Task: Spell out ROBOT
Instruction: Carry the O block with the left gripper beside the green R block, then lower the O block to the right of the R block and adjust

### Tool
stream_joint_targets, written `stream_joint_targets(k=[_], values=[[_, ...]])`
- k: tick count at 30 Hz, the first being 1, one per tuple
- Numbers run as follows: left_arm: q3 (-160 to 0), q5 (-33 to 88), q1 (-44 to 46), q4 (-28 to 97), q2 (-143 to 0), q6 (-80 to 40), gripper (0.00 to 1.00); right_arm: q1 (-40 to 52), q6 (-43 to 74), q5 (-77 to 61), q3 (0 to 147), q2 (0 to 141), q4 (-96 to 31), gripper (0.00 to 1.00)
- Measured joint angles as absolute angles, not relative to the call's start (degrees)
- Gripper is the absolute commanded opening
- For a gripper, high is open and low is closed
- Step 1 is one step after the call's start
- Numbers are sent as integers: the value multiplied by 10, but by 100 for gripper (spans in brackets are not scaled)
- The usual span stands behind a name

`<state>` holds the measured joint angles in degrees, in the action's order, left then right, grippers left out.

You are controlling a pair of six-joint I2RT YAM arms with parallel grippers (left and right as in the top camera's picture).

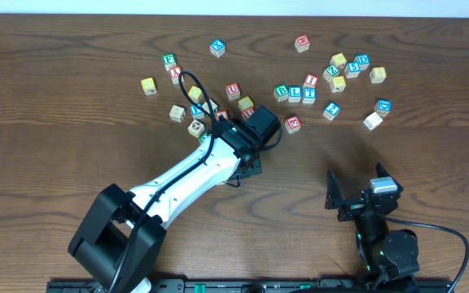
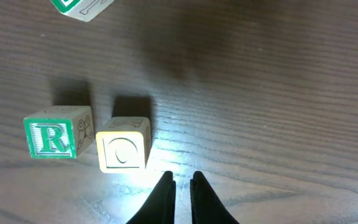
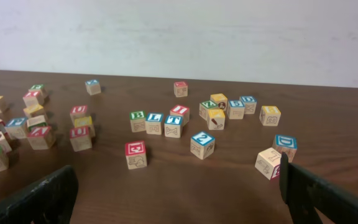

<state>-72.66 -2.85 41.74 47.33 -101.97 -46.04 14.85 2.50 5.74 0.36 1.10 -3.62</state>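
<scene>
Left pincer (image 2: 182,186) pressed together, right pincer (image 3: 179,196) spread wide, over dark wood-grain table (image 1: 55,122), white wall (image 3: 166,37) behind.

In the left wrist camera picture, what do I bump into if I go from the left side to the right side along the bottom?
green R cube → yellow cube → left gripper, shut with nothing between its fingers.
</scene>
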Motion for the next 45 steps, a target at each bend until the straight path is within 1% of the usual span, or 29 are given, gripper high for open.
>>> stream_joint_targets(k=[9,21,28,45], values=[[-723,-27,417,467,-1020,-460,8,149,25,57,4,11,-36,99],[-656,-27,418,399,-1023,-460,8,149,25,57,4,11,-36,99],[-647,-27,432,376,-1024,-460,8,149,25,57,4,11,-36,99],[-647,-29,434,375,-1047,-460,8,149,25,57,4,11,-36,99]])
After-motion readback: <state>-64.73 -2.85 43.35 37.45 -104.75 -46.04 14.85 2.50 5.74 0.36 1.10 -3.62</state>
